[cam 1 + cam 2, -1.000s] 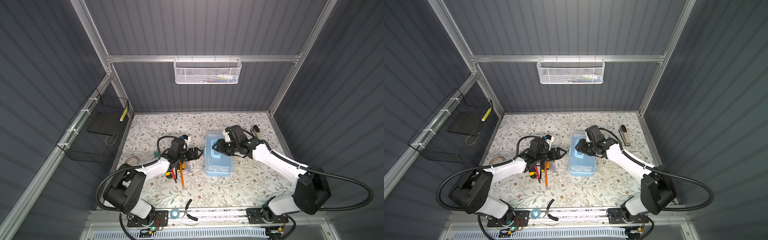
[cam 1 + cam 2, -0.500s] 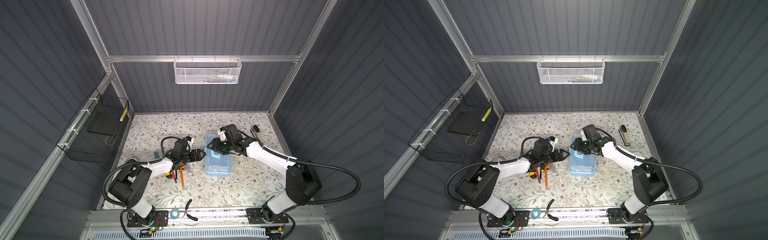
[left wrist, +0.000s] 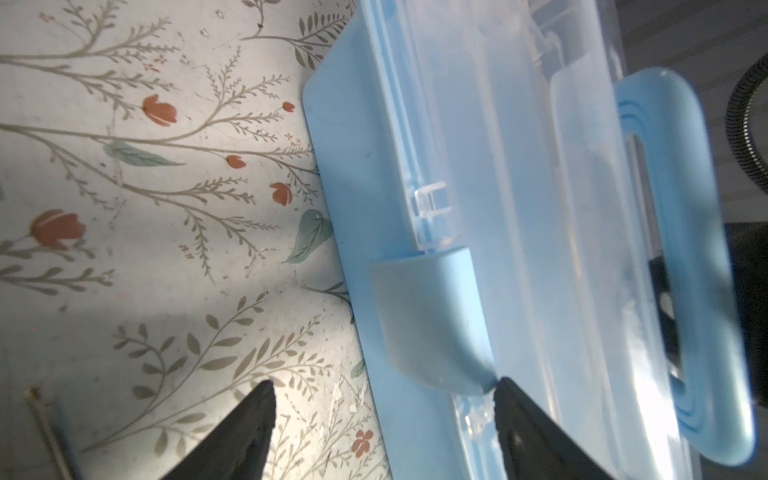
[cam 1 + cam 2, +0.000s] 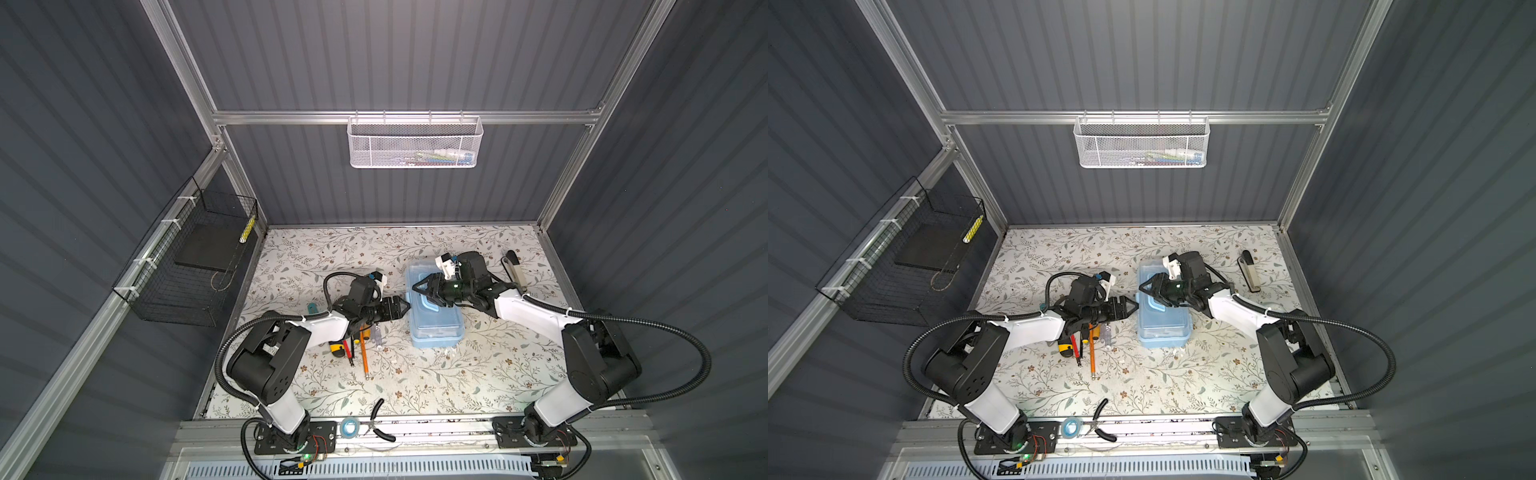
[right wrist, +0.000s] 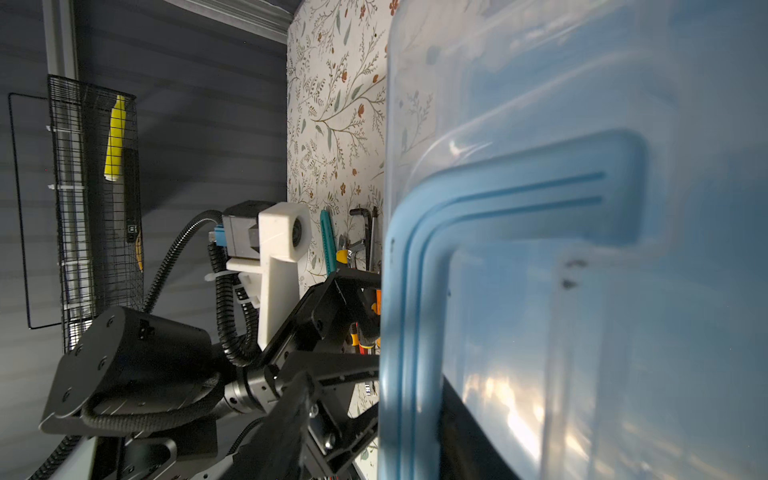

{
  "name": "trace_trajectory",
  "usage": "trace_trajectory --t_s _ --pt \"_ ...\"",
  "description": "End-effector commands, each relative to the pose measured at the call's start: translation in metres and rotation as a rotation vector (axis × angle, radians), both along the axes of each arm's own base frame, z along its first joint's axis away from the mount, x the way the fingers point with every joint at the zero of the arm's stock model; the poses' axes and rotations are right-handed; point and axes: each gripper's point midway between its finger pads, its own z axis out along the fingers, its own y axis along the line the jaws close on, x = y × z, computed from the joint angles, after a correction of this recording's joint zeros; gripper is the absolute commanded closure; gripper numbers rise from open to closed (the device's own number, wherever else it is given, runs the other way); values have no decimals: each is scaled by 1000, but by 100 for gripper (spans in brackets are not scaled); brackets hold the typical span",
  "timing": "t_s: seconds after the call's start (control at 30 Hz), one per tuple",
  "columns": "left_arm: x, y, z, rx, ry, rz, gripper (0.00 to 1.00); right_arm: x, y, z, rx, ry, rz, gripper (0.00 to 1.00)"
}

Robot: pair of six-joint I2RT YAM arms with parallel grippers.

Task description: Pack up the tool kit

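S1: Left fingers [image 3: 249, 428] spread wide, nothing between them. One tip sits right at the latch [image 3: 424, 324], lower middle of the left wrist frame. Touching? Can't tell.
S2: Other side?
S1: Right gripper [image 4: 419, 291] is over the box [image 4: 434, 332], frame centre in both top views, by the handle [image 5: 415, 291]. Its fingers look part-spread. Whether they're clamped on the handle, can't tell.
S2: Change since a second ago?
S1: Right gripper slid from mid-lid toward the box's left edge. The left gripper [image 4: 404, 309] nudged up to that same edge. Box has shifted slightly, lid is down.
S2: Meaning?
S1: Looks like they're going for the latch, so this is the opening step. Packing not begun. Tools [image 4: 364, 353] lie on the mat [image 4: 332, 249] just left of the box, with pliers [image 4: 374, 419] and tape [image 4: 349, 426] down at the bottom rail.
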Motion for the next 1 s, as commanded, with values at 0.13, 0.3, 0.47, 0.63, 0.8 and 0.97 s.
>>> trace_trajectory --t_s 0.13,0.3,0.47,0.63,0.8,0.97 --pt "-6 -19 12 -15 -25 -98 17 -31 12 -23 71 78 133 67" --pt "-6 -19 26 -11 -54 -115 16 -29 10 -22 81 67 137 80" --pt "0 -8 45 -9 -78 -90 16 -24 7 -12 120 53 130 100" --pt "9 5 74 -95 -89 -51 16 -16 -6 10 207 20 105 100" --pt "8 4 96 -234 -60 -61 16 -13 -25 29 287 0 101 100" --pt "2 -1 105 -327 -32 -86 17 -11 -46 37 368 -7 90 100"
